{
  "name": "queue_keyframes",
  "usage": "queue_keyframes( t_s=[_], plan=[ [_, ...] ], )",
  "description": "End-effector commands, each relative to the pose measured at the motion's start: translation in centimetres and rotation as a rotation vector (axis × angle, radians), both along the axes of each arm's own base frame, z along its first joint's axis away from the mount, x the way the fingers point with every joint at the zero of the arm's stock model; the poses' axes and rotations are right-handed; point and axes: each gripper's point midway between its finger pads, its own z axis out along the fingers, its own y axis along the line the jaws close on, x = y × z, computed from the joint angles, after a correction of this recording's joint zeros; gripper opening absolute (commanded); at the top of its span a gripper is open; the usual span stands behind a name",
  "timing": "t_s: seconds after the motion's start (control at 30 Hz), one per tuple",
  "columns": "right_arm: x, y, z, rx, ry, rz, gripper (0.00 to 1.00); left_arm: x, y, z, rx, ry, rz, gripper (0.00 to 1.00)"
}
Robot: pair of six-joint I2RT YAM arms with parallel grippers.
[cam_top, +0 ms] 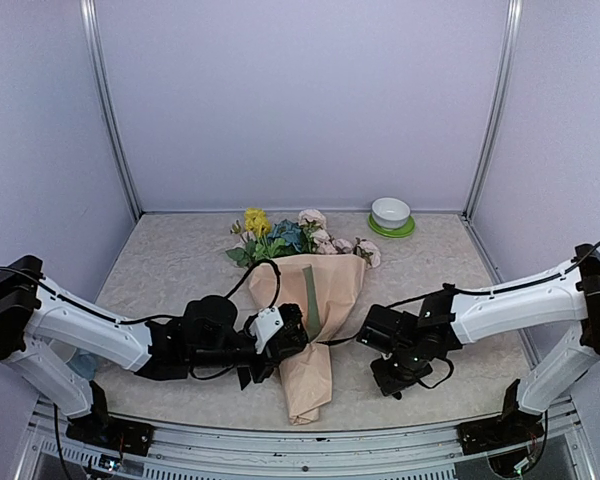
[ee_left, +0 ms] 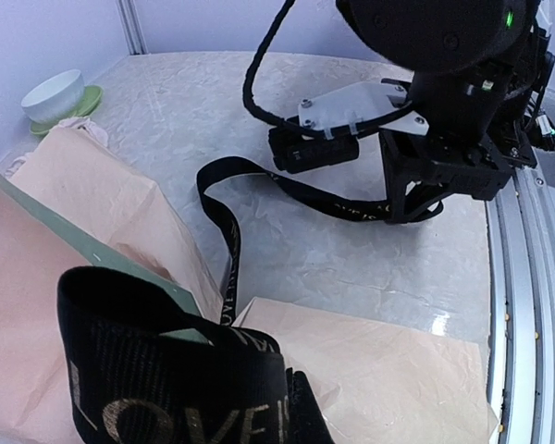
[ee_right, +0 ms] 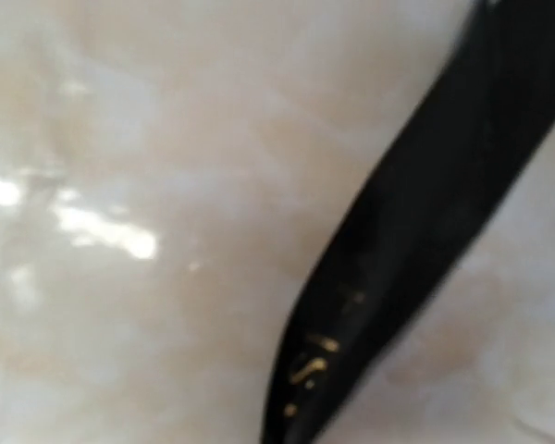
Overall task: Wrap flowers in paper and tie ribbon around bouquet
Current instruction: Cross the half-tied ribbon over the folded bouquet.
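Crinkled matt paper (cam_top: 335, 290); black ribbon (ee_left: 166, 370), gold print.

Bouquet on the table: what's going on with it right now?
The bouquet lies wrapped on the table. The left tool is shut at its middle, apparently on the black ribbon, which trails across to the right tool, shut low at the table on the other end. No knot shows yet.

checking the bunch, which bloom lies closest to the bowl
The pale pink rose at the bunch's right end; the yellow bloom and blue hydrangea lie further left.
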Motion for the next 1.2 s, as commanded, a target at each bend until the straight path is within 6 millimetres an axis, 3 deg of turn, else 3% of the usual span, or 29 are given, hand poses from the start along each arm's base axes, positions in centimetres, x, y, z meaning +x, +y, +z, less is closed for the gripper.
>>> queue_keyframes(
  t_s=[0.0,0.13,0.23,0.37,0.5,0.63,0.8,0.9,0.93,0.97,1.0,1.17],
  plan=[
    [2.3,4.3,7.4,0.201,-0.155,0.140,0.00,-0.5,-1.1,0.6,0.008,-0.045,-0.013,0.00],
    [4.8,11.8,19.7,0.531,-0.419,0.364,0.00,-1.7,-1.8,0.2,0.047,-0.120,-0.031,0.00],
    [7.2,15.4,28.7,0.651,-0.655,0.451,0.00,-2.1,-1.8,0.2,0.049,-0.149,-0.030,0.00],
    [10.5,19.4,35.8,0.731,-0.870,0.434,0.00,-2.3,-1.8,0.6,0.045,-0.180,-0.010,0.00],
    [11.9,24.3,36.7,0.810,-0.894,0.463,0.00,-2.7,-2.2,0.5,0.060,-0.208,-0.003,0.00],
    [11.4,30.5,34.4,0.886,-0.767,0.565,0.00,-3.3,-2.5,0.1,0.082,-0.233,-0.009,0.00],
    [10.3,35.3,32.6,0.905,-0.665,0.644,0.00,-3.2,-2.3,0.7,0.071,-0.239,0.015,0.00],
    [10.0,35.8,31.9,0.899,-0.642,0.659,0.45,-3.2,-2.2,0.7,0.070,-0.239,0.017,0.00],
    [10.0,35.6,31.8,0.889,-0.644,0.665,0.64,-3.3,-2.2,0.6,0.072,-0.239,0.012,0.00],
    [10.0,35.3,31.9,0.884,-0.650,0.670,0.90,-3.3,-2.3,0.5,0.074,-0.240,0.009,0.00],
    [9.8,35.1,32.0,0.876,-0.655,0.686,0.99,-3.3,-2.3,0.3,0.079,-0.240,0.006,0.00],
    [9.5,33.0,33.2,0.863,-0.663,0.753,1.00,-3.3,-2.4,0.1,0.088,-0.238,0.001,0.00]
  ],
)
